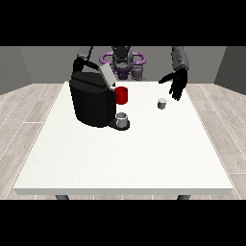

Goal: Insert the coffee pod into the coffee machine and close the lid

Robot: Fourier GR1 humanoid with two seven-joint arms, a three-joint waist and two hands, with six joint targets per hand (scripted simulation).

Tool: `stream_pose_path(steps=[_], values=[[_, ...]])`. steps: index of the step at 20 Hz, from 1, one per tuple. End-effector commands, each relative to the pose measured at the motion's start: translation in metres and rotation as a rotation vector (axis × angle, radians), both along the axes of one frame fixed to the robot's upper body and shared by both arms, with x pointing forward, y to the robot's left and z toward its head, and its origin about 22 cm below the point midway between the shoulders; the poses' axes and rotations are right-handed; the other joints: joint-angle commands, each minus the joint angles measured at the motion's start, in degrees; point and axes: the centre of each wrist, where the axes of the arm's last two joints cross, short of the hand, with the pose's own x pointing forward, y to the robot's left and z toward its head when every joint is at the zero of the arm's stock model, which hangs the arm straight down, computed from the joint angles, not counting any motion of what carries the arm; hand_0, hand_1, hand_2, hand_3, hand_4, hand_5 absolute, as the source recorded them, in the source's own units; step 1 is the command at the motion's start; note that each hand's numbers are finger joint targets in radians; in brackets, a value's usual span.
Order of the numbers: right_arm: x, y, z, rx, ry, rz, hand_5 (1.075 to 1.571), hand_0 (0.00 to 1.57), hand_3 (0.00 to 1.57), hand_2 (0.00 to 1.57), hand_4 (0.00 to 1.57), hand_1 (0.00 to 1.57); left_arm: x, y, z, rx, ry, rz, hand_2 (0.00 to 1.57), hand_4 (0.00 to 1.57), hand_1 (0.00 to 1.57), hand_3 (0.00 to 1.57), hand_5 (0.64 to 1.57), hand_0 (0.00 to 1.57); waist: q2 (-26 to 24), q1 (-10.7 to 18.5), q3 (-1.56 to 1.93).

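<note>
Near edge of white table (pixel 120 168) lying bare, nothing being worked there. Mid frame, left of centre: coffee machine (pixel 91 98) sitting with lid (pixel 107 76) tilted up, grey cup (pixel 122 119) on its tray, red pod holder just above. Coffee pod (pixel 162 103) resting on table right of centre, untouched, well apart from machine. Hand at view's right (pixel 177 84) hovering above pod, fingers relaxed and hanging down, holding nothing. Other hand hidden behind machine, cannot tell. Judging: nothing done yet; pick-up, insertion, lid closing all remaining.

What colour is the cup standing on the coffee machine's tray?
Grey; the cup shows best in the front view, on the black coffee machine's tray.
</note>
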Motion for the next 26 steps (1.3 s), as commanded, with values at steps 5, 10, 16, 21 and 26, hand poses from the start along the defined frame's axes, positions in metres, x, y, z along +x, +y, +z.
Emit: stream_pose_path(steps=[5,10,16,21,26], values=[[0.009,0.011,-0.006,-0.028,0.026,-0.024,1.571,0.00,0.00,0.00,0.00,0.00,0.021,0.005,-0.007,0.149,0.028,-0.004,0.00,0.00,0.00,0.00,1.571,0.00,3.31,0.56,0.02],[0.023,-0.017,-0.023,0.072,0.117,-0.034,1.571,0.00,0.00,0.00,0.00,0.00,0.031,-0.029,-0.022,0.159,0.016,-0.026,0.72,0.00,0.49,0.49,1.571,0.49,0.46,2.62,0.06],[0.031,0.005,-0.006,-0.004,0.093,0.015,1.571,0.00,0.00,0.00,0.00,0.00,0.046,-0.052,-0.032,0.302,-0.113,-0.041,1.11,0.45,1.07,0.91,1.571,1.07,2.87,1.03,0.03],[0.044,0.013,-0.001,0.000,0.074,0.012,1.571,0.00,0.00,0.00,0.00,0.00,0.053,-0.036,-0.021,0.469,-0.089,-0.083,0.96,0.37,0.82,0.80,1.571,0.82,4.51,1.84,0.03],[0.038,0.010,-0.022,0.012,0.082,0.020,1.571,0.00,0.00,0.00,0.00,0.00,0.041,-0.037,-0.049,0.554,0.027,-0.134,1.00,0.28,0.88,0.82,1.571,0.88,3.10,2.15,0.04]])
